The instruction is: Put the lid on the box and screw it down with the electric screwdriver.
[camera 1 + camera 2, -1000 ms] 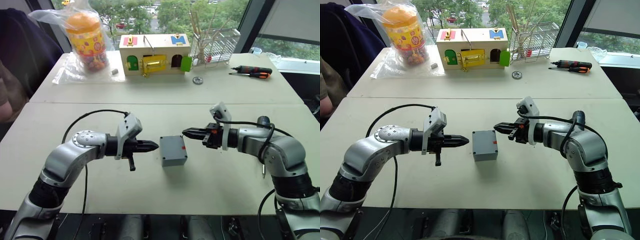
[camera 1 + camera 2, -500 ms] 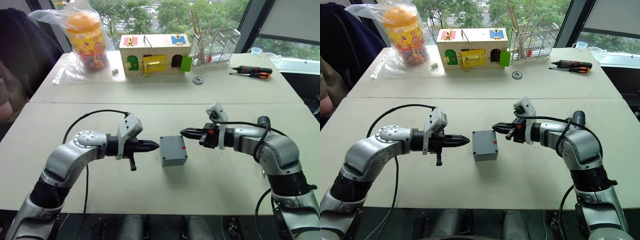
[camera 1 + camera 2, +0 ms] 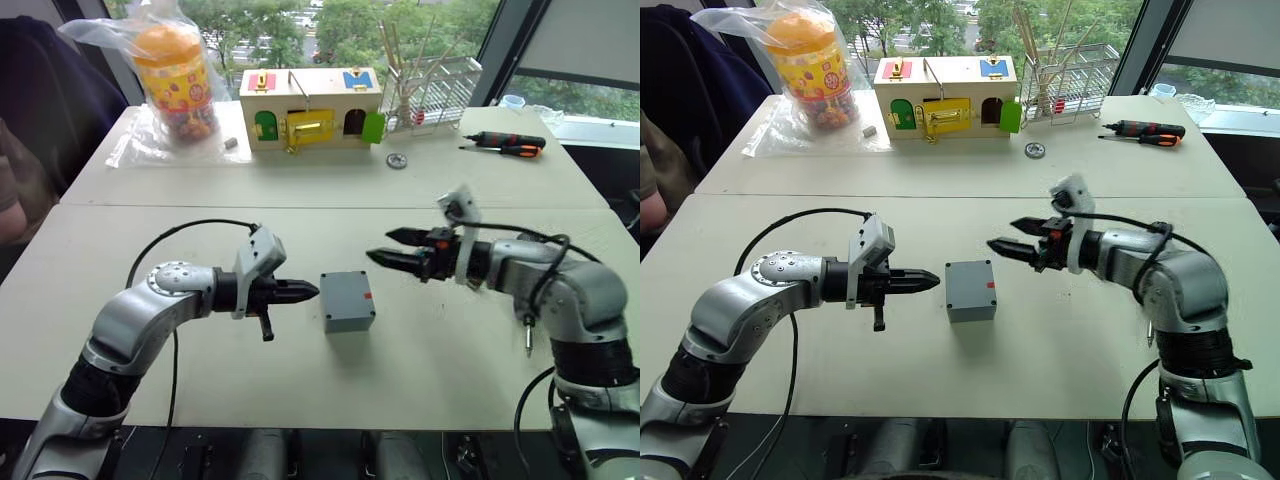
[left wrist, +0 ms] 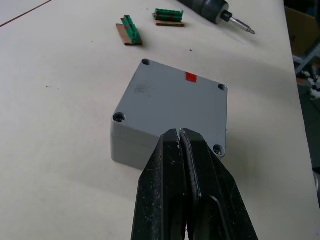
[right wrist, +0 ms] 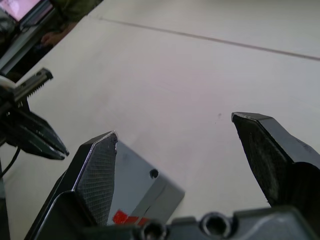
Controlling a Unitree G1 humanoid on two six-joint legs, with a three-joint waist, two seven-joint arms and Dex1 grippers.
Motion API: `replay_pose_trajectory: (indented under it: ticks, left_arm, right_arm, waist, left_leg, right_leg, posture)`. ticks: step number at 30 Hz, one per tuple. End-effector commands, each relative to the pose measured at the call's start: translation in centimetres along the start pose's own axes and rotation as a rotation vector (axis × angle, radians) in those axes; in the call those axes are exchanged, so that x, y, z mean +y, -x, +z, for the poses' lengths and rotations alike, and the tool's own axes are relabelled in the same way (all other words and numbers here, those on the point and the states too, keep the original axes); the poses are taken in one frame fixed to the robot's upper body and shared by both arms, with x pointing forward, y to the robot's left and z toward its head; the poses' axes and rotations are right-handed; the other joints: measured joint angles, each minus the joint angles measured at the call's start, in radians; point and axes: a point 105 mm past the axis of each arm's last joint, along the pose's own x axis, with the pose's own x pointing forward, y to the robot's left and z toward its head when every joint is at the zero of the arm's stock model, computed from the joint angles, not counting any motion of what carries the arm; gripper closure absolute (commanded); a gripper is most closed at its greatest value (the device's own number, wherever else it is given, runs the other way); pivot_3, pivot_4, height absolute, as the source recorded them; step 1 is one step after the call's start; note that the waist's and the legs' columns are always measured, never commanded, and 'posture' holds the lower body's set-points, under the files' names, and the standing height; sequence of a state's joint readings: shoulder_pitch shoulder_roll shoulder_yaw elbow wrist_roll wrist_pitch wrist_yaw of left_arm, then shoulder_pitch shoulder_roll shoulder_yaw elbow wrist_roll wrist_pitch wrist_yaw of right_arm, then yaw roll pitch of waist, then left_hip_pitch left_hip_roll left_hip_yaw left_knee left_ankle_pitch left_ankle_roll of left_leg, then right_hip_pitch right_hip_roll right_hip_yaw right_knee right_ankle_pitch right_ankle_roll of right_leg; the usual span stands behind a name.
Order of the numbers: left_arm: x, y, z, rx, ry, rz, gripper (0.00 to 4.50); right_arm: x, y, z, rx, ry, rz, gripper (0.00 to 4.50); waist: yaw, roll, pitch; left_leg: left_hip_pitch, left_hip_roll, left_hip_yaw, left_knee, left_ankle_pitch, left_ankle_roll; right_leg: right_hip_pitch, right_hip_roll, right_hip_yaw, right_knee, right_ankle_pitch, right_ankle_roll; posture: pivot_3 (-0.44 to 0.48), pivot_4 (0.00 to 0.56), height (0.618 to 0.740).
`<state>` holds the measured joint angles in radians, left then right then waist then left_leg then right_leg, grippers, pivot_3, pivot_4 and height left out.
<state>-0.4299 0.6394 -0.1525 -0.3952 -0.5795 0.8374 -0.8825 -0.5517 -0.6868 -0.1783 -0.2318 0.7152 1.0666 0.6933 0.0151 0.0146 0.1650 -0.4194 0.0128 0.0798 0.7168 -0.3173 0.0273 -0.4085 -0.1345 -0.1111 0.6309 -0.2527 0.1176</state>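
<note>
The grey box stands at the middle of the near table with the lid lying flush on top; a screw hole shows in each corner and a red mark at one edge. My left gripper is shut and empty, its tip just left of the box at lid height. Up and to the right of the box, my right gripper hovers open, apart from it and holding nothing. The electric screwdriver lies on the table to the right of the box, its bit pointing towards me.
Two small green terminal blocks lie near the electric screwdriver. On the far table are a wooden box with coloured doors, a bagged candy jar, a wire rack, a gear and a black-and-orange hand screwdriver. A person sits at far left.
My right gripper has opened and drawn back up and to the right, away from the box. The left gripper and the box have stayed put.
</note>
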Motion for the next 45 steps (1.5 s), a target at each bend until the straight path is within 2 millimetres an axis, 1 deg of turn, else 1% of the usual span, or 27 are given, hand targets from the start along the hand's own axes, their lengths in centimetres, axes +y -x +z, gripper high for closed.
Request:
replay_pose_trajectory:
  ticks: [1, 2, 4, 6, 8, 10, 11, 13, 15, 19, 23, 25, 29, 32, 35, 39, 40, 41, 43, 44, 45]
  left_arm:
    - [-0.6, 0.0, 2.1, -0.063, -0.058, -0.028, 4.5]
    - [-0.7, -0.1, 2.3, -0.068, -0.062, -0.034, 4.5]
    - [-1.2, -0.4, 2.8, -0.072, -0.09, -0.064, 4.5]
    - [-1.9, -1.0, 3.4, -0.079, -0.126, -0.105, 4.5]
    - [-2.7, -1.6, 3.9, -0.091, -0.152, -0.146, 4.5]
    - [-3.8, -2.4, 4.4, -0.1, -0.191, -0.202, 4.5]
    - [-4.3, -2.8, 4.5, -0.101, -0.21, -0.225, 4.5]
    - [-5.2, -3.5, 4.6, -0.103, -0.236, -0.26, 4.5]
    - [-5.5, -3.8, 4.6, -0.104, -0.246, -0.268, 4.5]
    - [-5.0, -4.1, 4.3, -0.112, -0.235, -0.223, 4.5]
    - [-5.1, -4.1, 4.1, -0.115, -0.222, -0.21, 4.5]
    - [-5.0, -3.9, 3.8, -0.111, -0.209, -0.194, 4.5]
    - [-4.7, -3.7, 3.4, -0.107, -0.19, -0.162, 4.5]
    - [-4.6, -3.6, 3.2, -0.105, -0.183, -0.149, 4.5]
    - [-4.3, -3.5, 2.9, -0.098, -0.176, -0.132, 4.5]
    - [-3.8, -3.2, 2.6, -0.093, -0.164, -0.114, 4.5]
    - [-3.5, -3.1, 2.5, -0.091, -0.161, -0.105, 4.5]
    - [-3.3, -3.0, 2.5, -0.089, -0.159, -0.1, 4.5]
    - [-2.3, -2.8, 2.6, -0.098, -0.15, -0.074, 4.5]
    - [-1.8, -2.6, 2.7, -0.103, -0.145, -0.063, 4.5]
    - [-1.3, -2.4, 2.8, -0.11, -0.137, -0.054, 4.5]
  right_arm:
    - [-1.9, 3.5, 3.0, -0.027, 0.06, -0.15, 0.31]
    - [-2.4, 4.1, 3.1, -0.012, 0.067, -0.181, 0.01]
    - [-3.7, 6.5, 2.9, 0.091, 0.077, -0.269, 0.0]
    - [-5.8, 9.4, 2.4, 0.22, 0.043, -0.42, 0.0]
    - [-7.5, 11.9, 0.8, 0.348, -0.06, -0.546, 0.0]
    - [-7.6, 13.9, -1.6, 0.454, -0.225, -0.557, 0.0]
    - [-7.6, 14.6, -2.6, 0.49, -0.292, -0.556, 0.0]
    - [-7.7, 15.4, -3.9, 0.533, -0.378, -0.553, 0.0]
    - [-8.1, 15.7, -4.7, 0.55, -0.439, -0.559, 0.0]
    - [-9.3, 15.8, -5.8, 0.575, -0.514, -0.587, 0.0]
    - [-10.1, 15.3, -6.2, 0.587, -0.557, -0.587, 0.0]
    - [-10.7, 14.5, -6.6, 0.592, -0.578, -0.582, 0.0]
    - [-11.7, 13.9, -8.3, 0.68, -0.572, -0.578, 0.0]
    - [-12.1, 13.6, -8.8, 0.721, -0.56, -0.564, 0.0]
    - [-12.4, 13.4, -9.2, 0.765, -0.529, -0.548, 0.69]
    - [-12.8, 13.5, -9.6, 0.805, -0.508, -0.548, 2.27]
    - [-12.8, 13.7, -9.7, 0.802, -0.513, -0.554, 2.6]
    - [-12.9, 13.8, -9.7, 0.8, -0.518, -0.558, 2.68]
    - [-13.5, 14.0, -8.5, 0.713, -0.539, -0.602, 2.68]
    - [-13.9, 13.9, -7.7, 0.658, -0.546, -0.623, 2.68]
    - [-14.2, 13.9, -6.4, 0.58, -0.551, -0.635, 2.68]
  waist:
    - [0.001, 0.0, 0.0]
    - [0.0, 0.0, 0.0]
    - [-0.002, 0.0, 0.0]
    - [0.001, 0.0, 0.0]
    - [0.0, 0.0, 0.0]
    - [-0.001, 0.0, 0.0]
    - [-0.002, 0.0, 0.0]
    - [-0.002, 0.0, 0.0]
    - [-0.004, 0.001, 0.0]
    - [-0.004, 0.001, 0.0]
    - [-0.001, 0.001, 0.0]
    - [-0.002, 0.001, 0.0]
    - [-0.001, 0.001, 0.0]
    - [-0.001, 0.001, 0.0]
    - [-0.003, 0.0, 0.0]
    - [-0.003, 0.0, 0.0]
    - [-0.003, 0.0, 0.0]
    - [-0.003, 0.0, 0.0]
    - [-0.002, 0.0, 0.0]
    - [-0.003, 0.0, 0.0]
    - [-0.003, 0.0, 0.0]
  left_leg:
    - [0.0, 0.0, 0.0, 0.0, 0.0, 0.0]
    - [0.0, 0.0, 0.0, 0.0, 0.0, 0.0]
    - [0.0, 0.0, 0.0, 0.0, 0.0, 0.0]
    - [0.0, 0.0, 0.0, 0.0, 0.0, 0.0]
    - [0.0, 0.0, 0.0, 0.0, 0.0, 0.001]
    - [0.0, 0.0, 0.001, 0.0, -0.001, 0.001]
    - [0.0, 0.0, 0.001, 0.0, -0.001, 0.001]
    - [0.0, 0.0, 0.001, 0.0, -0.001, 0.001]
    - [0.0, 0.0, 0.001, 0.0, -0.001, 0.001]
    - [0.001, 0.0, 0.003, 0.0, -0.001, 0.001]
    - [0.0, 0.0, 0.002, 0.0, -0.001, 0.001]
    - [0.0, 0.0, 0.002, 0.0, -0.001, 0.001]
    - [0.0, 0.0, 0.002, 0.001, -0.001, 0.001]
    - [0.0, 0.0, 0.002, 0.001, -0.001, 0.001]
    - [0.0, 0.0, 0.002, 0.002, -0.001, 0.001]
    - [0.001, 0.0, 0.002, 0.002, -0.001, 0.001]
    - [0.001, 0.0, 0.002, 0.002, -0.001, 0.001]
    - [0.001, 0.0, 0.002, 0.002, -0.001, 0.001]
    - [0.001, 0.0, 0.001, 0.002, 0.0, 0.001]
    - [0.001, 0.0, 0.001, 0.003, 0.0, 0.001]
    - [0.001, 0.0, 0.002, 0.003, 0.0, 0.001]
  right_leg:
    - [0.0, 0.0, 0.0, 0.0, 0.0, 0.0]
    - [0.0, 0.0, 0.0, 0.0, 0.0, 0.0]
    - [0.0, 0.0, 0.0, 0.0, 0.0, 0.0]
    - [-0.001, 0.0, 0.0, 0.0, 0.0, 0.0]
    - [0.0, -0.001, 0.0, -0.001, 0.0, 0.0]
    - [0.0, -0.001, 0.001, -0.001, 0.0, 0.0]
    - [0.0, -0.001, 0.001, -0.001, 0.0, 0.0]
    - [0.0, 0.0, 0.001, -0.001, 0.0, 0.0]
    - [0.0, -0.001, 0.001, -0.002, 0.0, 0.0]
    - [-0.001, 0.0, 0.003, -0.001, 0.0, 0.0]
    - [-0.001, -0.001, 0.003, -0.002, 0.0, 0.0]
    - [-0.001, -0.001, 0.003, -0.002, 0.0, 0.0]
    - [-0.001, -0.001, 0.003, -0.002, 0.0, 0.0]
    - [-0.001, -0.001, 0.002, -0.002, 0.0, 0.0]
    - [0.0, -0.001, 0.002, -0.002, 0.0, 0.0]
    - [0.0, 0.0, 0.002, -0.002, 0.0, 0.0]
    - [0.0, 0.0, 0.002, -0.002, 0.0, 0.0]
    - [0.0, 0.0, 0.002, -0.002, 0.0, 0.0]
    - [0.001, 0.0, 0.001, -0.002, 0.0, 0.0]
    - [0.001, 0.0, 0.001, -0.002, 0.0, 0.0]
    - [0.001, 0.0, 0.001, -0.002, 0.0, 0.0]
  posture:
    - [0.0, 0.15, 0.706]
    - [0.0, 0.15, 0.706]
    - [0.0, 0.15, 0.706]
    - [0.0, 0.15, 0.706]
    - [0.0, 0.15, 0.706]
    - [0.0, 0.15, 0.706]
    - [0.0, 0.15, 0.706]
    - [0.0, 0.15, 0.706]
    - [0.0, 0.15, 0.706]
    - [0.0, 0.15, 0.706]
    - [0.0, 0.15, 0.706]
    - [0.0, 0.15, 0.706]
    - [0.0, 0.15, 0.706]
    - [0.0, 0.15, 0.706]
    - [0.0, 0.15, 0.706]
    - [0.0, 0.15, 0.706]
    - [0.0, 0.15, 0.706]
    - [0.0, 0.15, 0.706]
    - [0.0, 0.15, 0.706]
    - [0.0, 0.15, 0.706]
    - [0.0, 0.15, 0.706]
